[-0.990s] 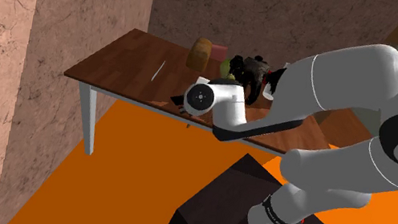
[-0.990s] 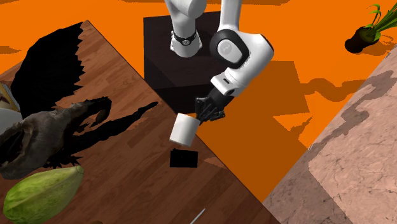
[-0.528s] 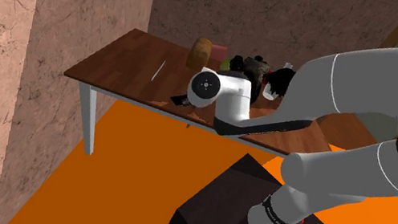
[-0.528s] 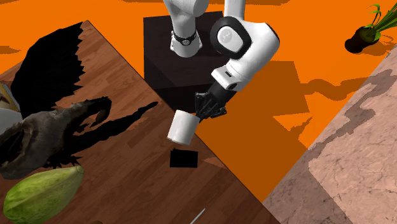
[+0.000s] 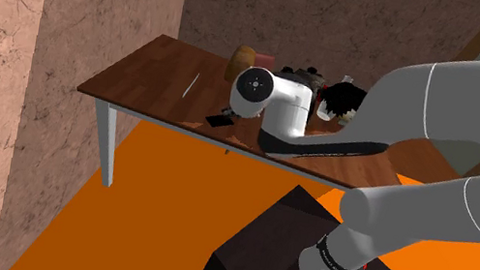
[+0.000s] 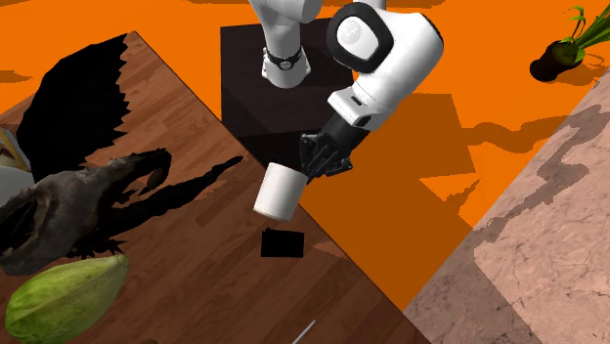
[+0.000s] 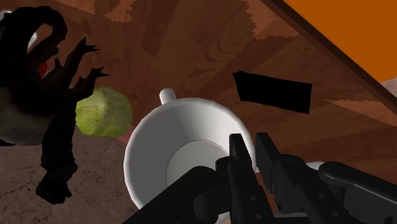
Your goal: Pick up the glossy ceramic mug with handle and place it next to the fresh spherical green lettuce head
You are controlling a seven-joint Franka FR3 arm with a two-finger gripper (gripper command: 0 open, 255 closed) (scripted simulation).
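One mug (image 6: 277,190): white, glossy, with a small handle stub on the side away from the gripper in the wrist view. Hangs tilted above the wooden table (image 6: 215,274), near the edge on the side of the stand (image 6: 256,90), touching no surface. Lifted, by the look of it, to pass over whatever lies below on the way across.

One gripper (image 6: 318,161): black. Fingers pinched on the mug's wall, one inside the rim and one outside. A rim grip, probably preferred to spanning a body too wide for the jaws.

One lettuce head (image 6: 64,296): pale green, resting on the table well apart from the mug. Marks the destination; placement not yet done.

One dark winged creature figure (image 6: 68,210): lying just beside the lettuce head, partly across the approach. Likely to need a wide berth.

One black flat rectangle (image 6: 283,243): on the table, near the mug.

One thin pale stick (image 6: 304,332): on the table at the second exterior view's lower edge.

One potted plant (image 6: 565,47): on the orange floor, far off.
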